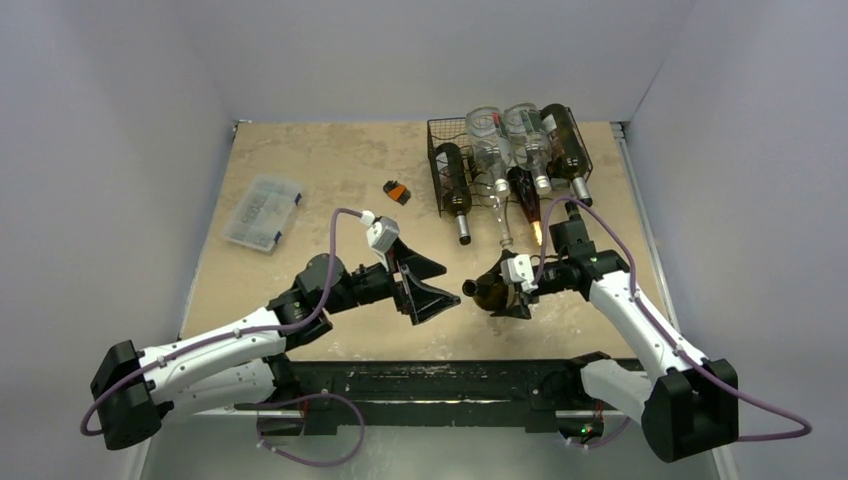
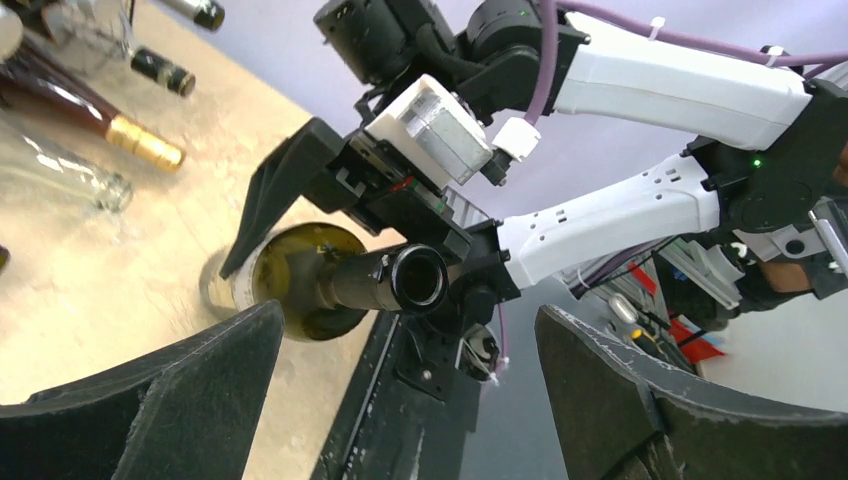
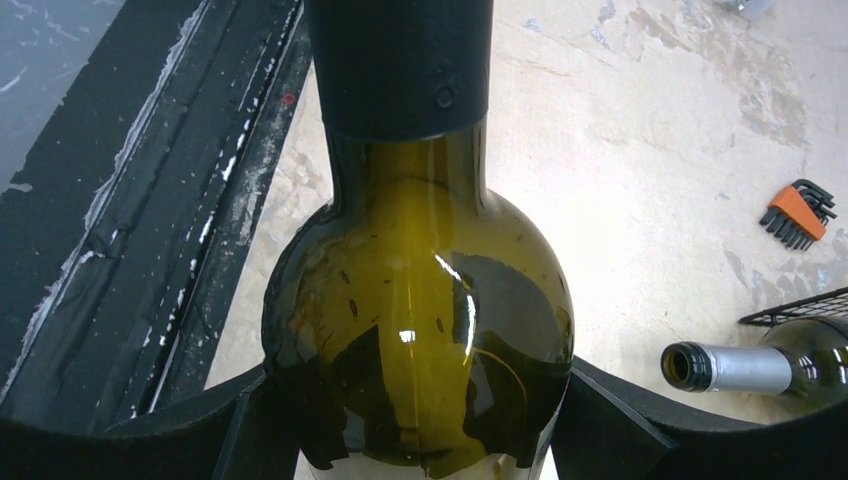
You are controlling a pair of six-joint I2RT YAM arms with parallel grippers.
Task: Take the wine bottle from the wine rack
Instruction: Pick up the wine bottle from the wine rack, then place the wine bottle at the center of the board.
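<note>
- Right up front, a black rail (image 1: 440,382) is running along the near edge of the worktop (image 1: 320,165), and both arm bases are sitting by it.
- Just past that, a bit right of the middle, the right pincer (image 1: 508,288) is clamping the olive-green wine bottle (image 1: 488,292) around its fat body. The right wrist view is showing one finger pressing on each side of the glass.
- So the wine bottle is hanging out over the near-middle of the worktop, well apart from the rack, with its black-capped neck pointing left. Honestly can't tell if it's touching the worktop or not.
- Right beside the bottle's mouth, the left pincer (image 1: 432,287) is gaping wide open and gripping nothing, with its jaws facing the bottle.
- Farther back, an orange hex key set (image 1: 398,191) is lying around the middle, and a clear plastic box (image 1: 263,211) is sitting over on the left.
- At the far right, the black wire wine rack (image 1: 437,150) is holding a bunch of other bottles (image 1: 452,178), some dark and some clear, with their necks poking toward the near side.
</note>
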